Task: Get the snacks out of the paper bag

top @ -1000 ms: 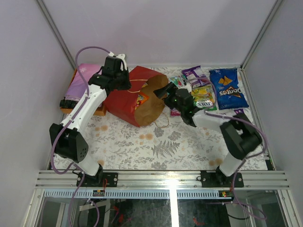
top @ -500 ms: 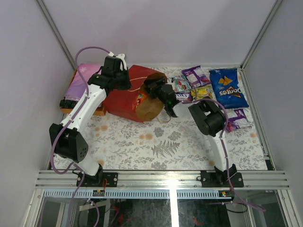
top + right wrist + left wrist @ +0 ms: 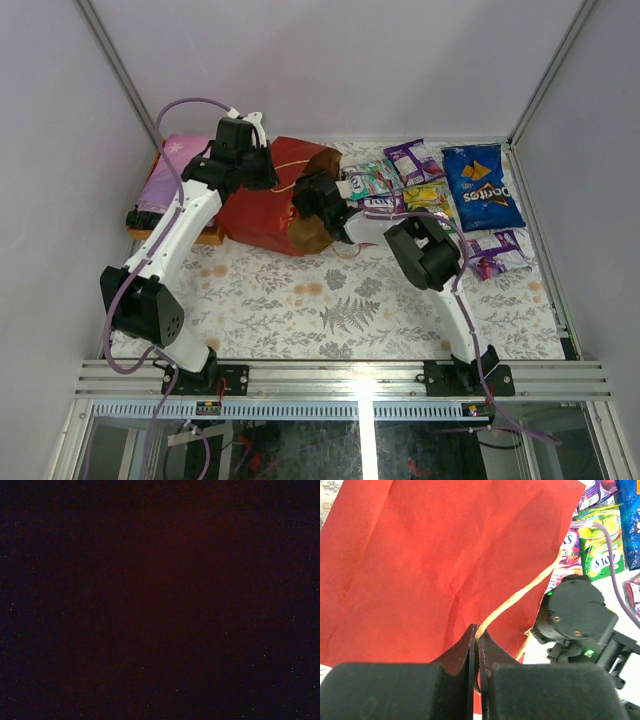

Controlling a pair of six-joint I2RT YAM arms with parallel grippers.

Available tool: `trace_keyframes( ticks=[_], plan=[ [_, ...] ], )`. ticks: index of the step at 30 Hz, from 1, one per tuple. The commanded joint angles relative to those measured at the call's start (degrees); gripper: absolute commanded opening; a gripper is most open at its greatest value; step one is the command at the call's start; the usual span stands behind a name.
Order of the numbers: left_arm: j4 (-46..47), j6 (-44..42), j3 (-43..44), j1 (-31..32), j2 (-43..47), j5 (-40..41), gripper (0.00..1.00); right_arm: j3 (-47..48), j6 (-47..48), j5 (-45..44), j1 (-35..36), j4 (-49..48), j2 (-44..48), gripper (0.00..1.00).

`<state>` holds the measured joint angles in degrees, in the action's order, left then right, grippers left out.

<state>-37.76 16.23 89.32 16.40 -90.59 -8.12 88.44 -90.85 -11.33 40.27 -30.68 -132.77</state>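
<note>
Paper bag (image 3: 262, 210): red, lying on its side on the leaf-patterned surface (image 3: 340, 300), left of centre, with the brown-lined mouth facing right.

Left claw (image 3: 477, 636): directly over the bag's red upper panel. Its jaws are pressed together, pinching the pale string handle (image 3: 520, 594). The string runs up and to the right from the tips across the red paper.

Right claw (image 3: 314, 198): at the bag's mouth, head pushed into the opening. From above, the paper hides the fingers. The right wrist view is almost black with a dull red cast. This claw is partly open and closing; whether it touches a packet cannot be told.

Snacks outside the bag, on the surface right of the mouth:
- teal-green packet (image 3: 368, 180), just beside the mouth
- purple packet (image 3: 408, 158)
- yellow-green packet (image 3: 428, 196)
- blue Doritos bag (image 3: 482, 188), at the right rear
- second purple packet (image 3: 500, 252), near the right edge

Left of the bag: pink-purple cloth (image 3: 165, 175) lying on an orange box (image 3: 207, 237).
</note>
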Motion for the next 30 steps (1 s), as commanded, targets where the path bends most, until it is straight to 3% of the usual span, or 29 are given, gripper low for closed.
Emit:
trace_keyframes(
  ticks=[1,15,19,23,25,26,30],
  plan=[
    [1.3,0.6,0.9,-0.4,1.6,-1.6,0.0,4.9,-2.8,-3.6,1.1,3.3,-3.1,0.65],
    [1.4,0.6,0.8,-0.4,1.8,-2.4,0.0,28.5,-7.7,-7.0,1.1,12.9,-19.4,0.58],
    [1.4,0.5,0.8,-0.4,1.6,-2.2,0.0,33.3,-7.1,-5.6,1.1,13.4,-22.4,0.5],
    [1.4,0.3,0.7,-0.4,1.4,-1.7,0.0,29.4,-6.4,-2.9,1.1,9.2,-20.6,0.35],
    [1.4,0.1,0.7,-0.4,1.5,-1.0,0.0,23.1,-5.0,-0.6,1.1,3.9,-17.7,0.19],
    [1.4,0.0,0.6,-0.4,1.6,-0.8,0.0,20.4,-3.5,0.6,1.1,1.1,-15.7,0.04],
    [1.4,-0.1,0.4,-0.4,2.1,0.4,0.0,9.5,4.3,3.2,1.2,-4.7,-4.7,0.0]
  ],
)
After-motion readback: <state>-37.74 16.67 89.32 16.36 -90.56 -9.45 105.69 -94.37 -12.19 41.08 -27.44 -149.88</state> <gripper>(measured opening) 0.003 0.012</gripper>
